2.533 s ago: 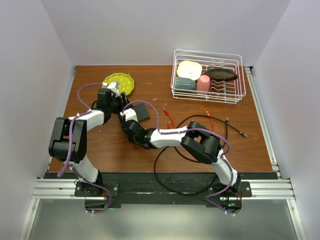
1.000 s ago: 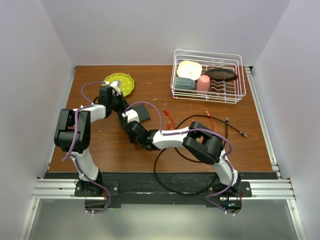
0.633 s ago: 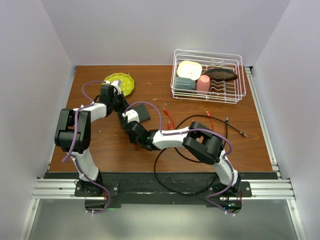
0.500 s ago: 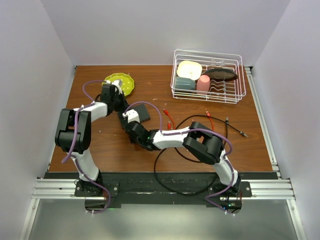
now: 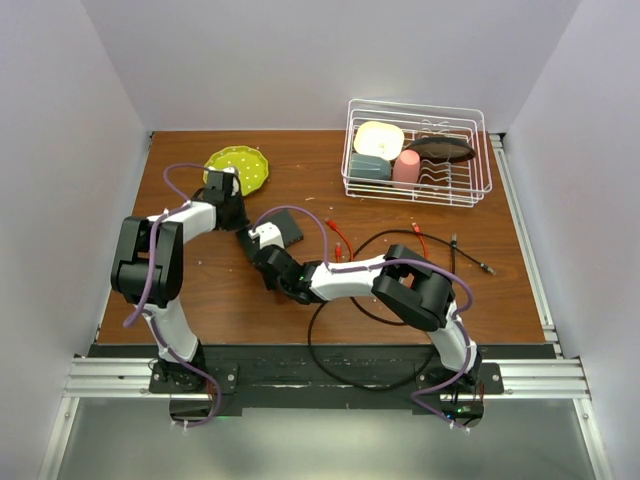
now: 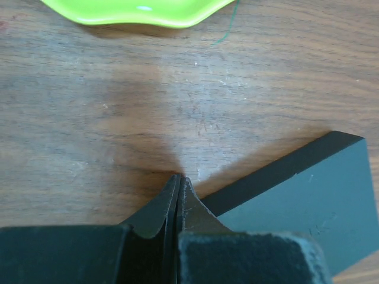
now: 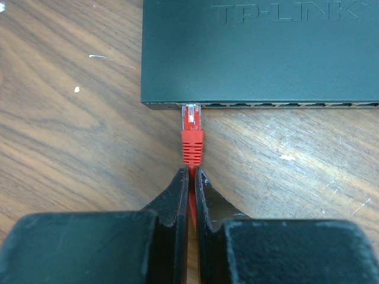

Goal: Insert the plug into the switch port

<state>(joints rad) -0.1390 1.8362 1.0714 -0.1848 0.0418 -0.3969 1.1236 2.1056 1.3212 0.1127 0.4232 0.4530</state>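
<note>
Right wrist view: the right gripper (image 7: 191, 177) has its fingers pressed onto the red cable (image 7: 192, 198), just behind the boot of the plug (image 7: 192, 135).
Plug axis: it runs straight out from the fingertips, square to the front edge of the switch (image 7: 260, 53).
Plug tip: the clear clip end sits at the mouth of the switch port (image 7: 190, 106), the endmost socket by the switch's left corner in this view. It touches the opening, but I cannot tell how deep it sits.
Coming move: I judge a short straight push along the cable's line toward the switch. No sideways offset shows.
Left gripper (image 6: 179, 182): its fingers are together and hold nothing. The tips rest on the table (image 6: 249, 77) right against a side wall of the switch, on the side toward the green plate (image 6: 136, 10).
Nearer arm: the right is already lined up, and the left looks placed to brace the switch.
Risk: the thin cable may buckle behind the boot if the switch slides.
</note>
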